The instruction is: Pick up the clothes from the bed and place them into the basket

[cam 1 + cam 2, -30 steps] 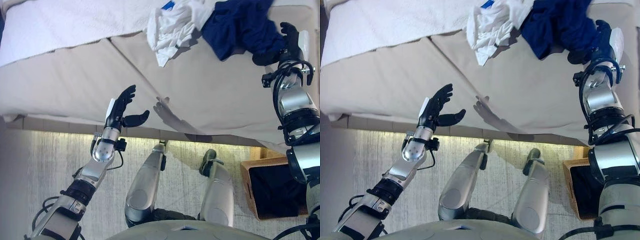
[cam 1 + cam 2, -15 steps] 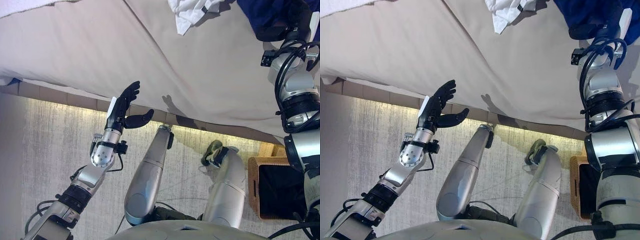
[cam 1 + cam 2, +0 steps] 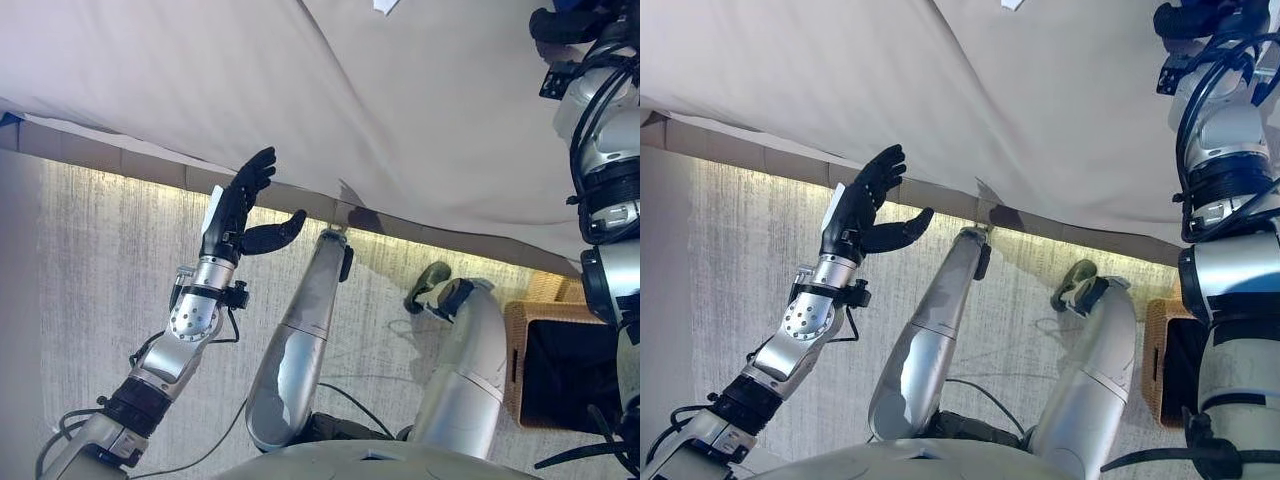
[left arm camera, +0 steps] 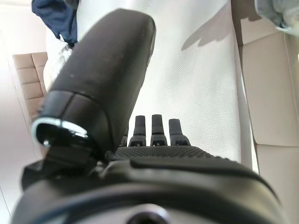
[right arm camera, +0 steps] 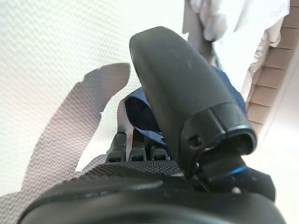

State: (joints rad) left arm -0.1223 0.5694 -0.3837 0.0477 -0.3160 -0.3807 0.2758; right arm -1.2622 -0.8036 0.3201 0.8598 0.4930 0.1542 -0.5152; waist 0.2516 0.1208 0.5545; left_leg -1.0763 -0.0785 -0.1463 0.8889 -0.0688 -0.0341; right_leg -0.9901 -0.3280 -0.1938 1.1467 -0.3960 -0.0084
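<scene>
View tilted down since earlier; left hand [image 3: 238, 208] open, idle; right hand [image 5: 140, 154] on navy garment [image 5: 140, 109], grip unclear.

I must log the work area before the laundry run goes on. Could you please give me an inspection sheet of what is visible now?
Surface: bed with a smooth beige cover, bare in the part the head views show.
Job's things: navy garment on the bed right at the right hand; white garment beyond it; wicker basket on the floor at the robot's right, dark inside.
Clutter: nothing seen.
Hands: left hand open, raised off the bed edge, holding nothing; right hand at the navy garment, grip not readable.
Cables: thin dark cable on the carpet near the robot's legs; black cables along both arms.
Surroundings: pale carpet; a lit strip along the bed base.
</scene>
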